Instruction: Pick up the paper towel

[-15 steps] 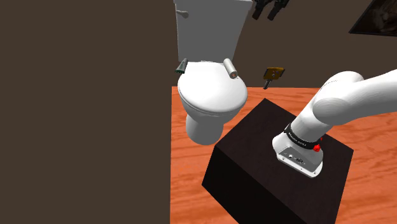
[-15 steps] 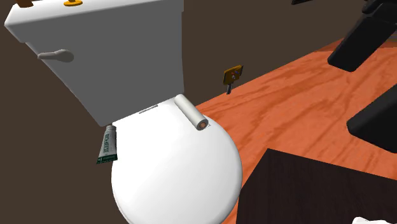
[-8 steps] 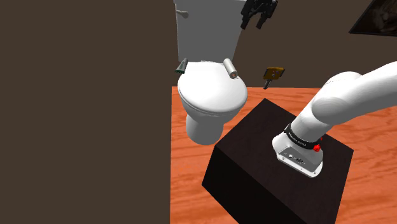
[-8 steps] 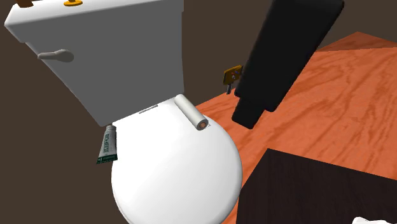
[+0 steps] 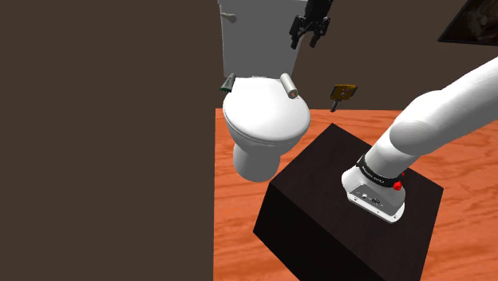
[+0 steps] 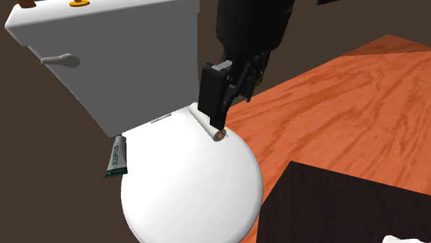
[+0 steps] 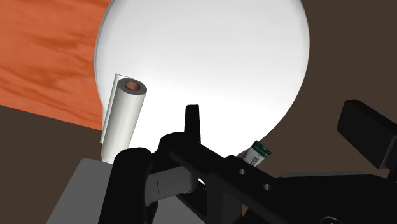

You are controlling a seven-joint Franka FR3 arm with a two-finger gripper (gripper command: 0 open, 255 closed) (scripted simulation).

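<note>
The paper towel (image 5: pixel 289 85) is a pale roll with a brown core. It lies on the closed white toilet lid (image 5: pixel 266 120), near the tank. My black gripper (image 5: pixel 307 33) hangs in the air above the roll, in front of the tank, open and holding nothing. In the second exterior view the gripper (image 6: pixel 219 110) covers part of the roll, and much of the roll's length and its core end (image 6: pixel 219 135) still show. From the wrist, the paper towel (image 7: pixel 122 118) lies off to one side of the fingers (image 7: pixel 192 121), not between them.
A green tube (image 5: pixel 228 82) lies at the lid's back edge on the far side from the roll. The white tank (image 6: pixel 103 62) rises close behind the gripper. A small brown object (image 5: pixel 343 93) sits by the wall. The black stand (image 5: pixel 351 207) rests on an orange wood floor.
The gripper has swung from the shoulder view's upper right toward the toilet and come down, and it now hangs over the roll. The roll and tube have not moved.
</note>
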